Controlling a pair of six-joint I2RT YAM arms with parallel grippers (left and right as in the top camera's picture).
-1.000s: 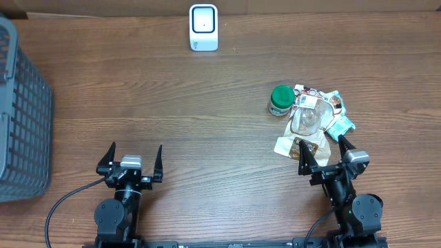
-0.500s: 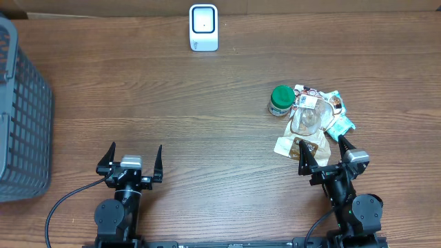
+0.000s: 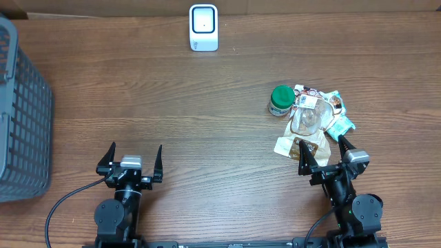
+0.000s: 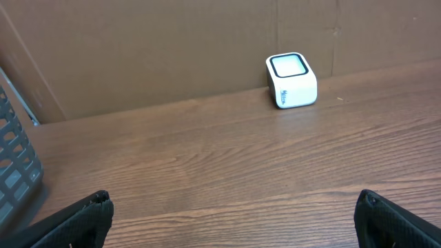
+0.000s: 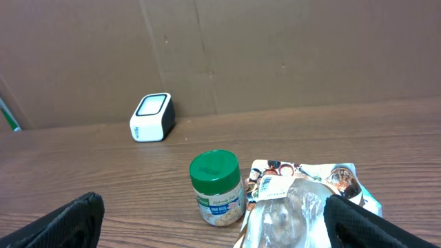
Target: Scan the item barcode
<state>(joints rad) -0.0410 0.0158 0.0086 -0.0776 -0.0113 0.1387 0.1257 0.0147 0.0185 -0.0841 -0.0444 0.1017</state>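
A small jar with a green lid [image 3: 280, 100] stands right of the table's middle, beside a pile of snack packets [image 3: 333, 110] with a clear bag [image 3: 306, 118] lying on top. The white barcode scanner [image 3: 204, 27] sits at the far edge. My right gripper [image 3: 320, 141] is open at the near edge of that pile, nothing between its fingers; in the right wrist view the jar [image 5: 216, 187] and the clear bag [image 5: 286, 213] lie just ahead of it. My left gripper [image 3: 136, 147] is open over bare wood at the front left, with the scanner [image 4: 291, 80] far ahead.
A grey wire basket [image 3: 21, 117] stands at the left edge of the table. A brown cardboard wall [image 4: 207, 48] runs along the back behind the scanner.
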